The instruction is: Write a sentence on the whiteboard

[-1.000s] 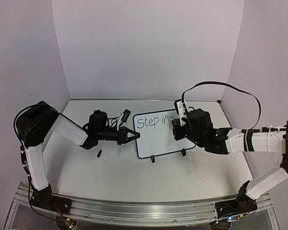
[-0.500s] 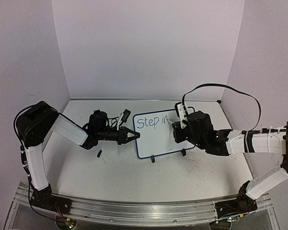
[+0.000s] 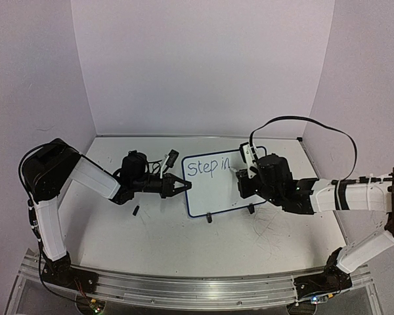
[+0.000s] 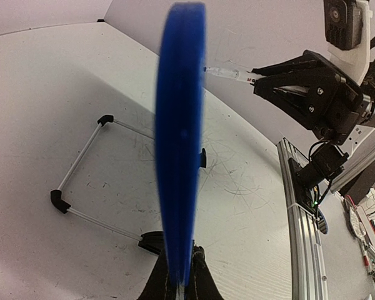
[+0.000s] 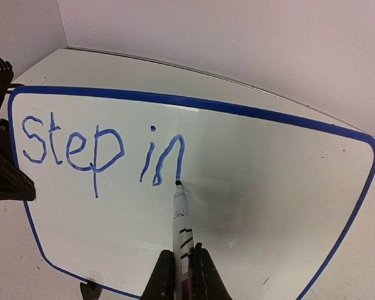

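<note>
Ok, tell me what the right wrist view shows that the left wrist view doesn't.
Only the right wrist view shows the whiteboard face-on, with the unfinished sentence, "Step in", in blue and the marker tip at the foot of the "n". Only the left wrist view shows the board edge-on, its wire stand behind it, and the right arm's fingers from outside. Both show the whiteboard's blue frame and the marker held against the board.

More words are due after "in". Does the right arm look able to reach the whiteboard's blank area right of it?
Probably yes: the marker in the right gripper touches the whiteboard at "in", the surface rightward is bare, and the left gripper clamps the opposite edge.
</note>
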### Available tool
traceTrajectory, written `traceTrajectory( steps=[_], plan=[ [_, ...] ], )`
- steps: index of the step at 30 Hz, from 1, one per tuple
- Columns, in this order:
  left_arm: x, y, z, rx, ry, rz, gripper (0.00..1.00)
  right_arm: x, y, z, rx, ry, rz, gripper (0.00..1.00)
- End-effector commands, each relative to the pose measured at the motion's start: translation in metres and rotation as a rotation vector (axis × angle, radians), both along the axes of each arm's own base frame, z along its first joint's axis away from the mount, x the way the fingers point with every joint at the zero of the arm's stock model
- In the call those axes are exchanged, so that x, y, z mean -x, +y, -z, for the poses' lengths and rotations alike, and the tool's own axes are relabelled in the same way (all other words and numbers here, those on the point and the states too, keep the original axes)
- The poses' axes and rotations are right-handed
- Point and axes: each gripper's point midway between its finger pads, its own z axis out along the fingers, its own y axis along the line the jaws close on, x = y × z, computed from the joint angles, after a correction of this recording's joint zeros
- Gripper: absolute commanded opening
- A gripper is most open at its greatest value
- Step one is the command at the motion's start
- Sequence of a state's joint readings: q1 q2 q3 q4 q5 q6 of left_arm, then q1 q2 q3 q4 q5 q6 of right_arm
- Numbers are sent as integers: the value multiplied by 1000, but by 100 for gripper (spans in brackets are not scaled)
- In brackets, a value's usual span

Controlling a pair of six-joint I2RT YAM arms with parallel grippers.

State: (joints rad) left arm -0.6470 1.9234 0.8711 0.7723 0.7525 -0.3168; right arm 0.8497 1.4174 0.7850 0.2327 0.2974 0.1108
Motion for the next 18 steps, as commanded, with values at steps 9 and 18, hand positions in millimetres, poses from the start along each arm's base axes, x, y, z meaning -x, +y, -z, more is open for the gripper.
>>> traceTrajectory(
  steps=[9, 18],
  plan=[
    [-8, 10, 20, -88, 34, -59, 0, 6, 2, -53, -121, -79, -24, 0],
    [-7, 11, 19, -90, 30, -58, 0, -9, -12, -57, -116, -100, -9, 0]
  ],
)
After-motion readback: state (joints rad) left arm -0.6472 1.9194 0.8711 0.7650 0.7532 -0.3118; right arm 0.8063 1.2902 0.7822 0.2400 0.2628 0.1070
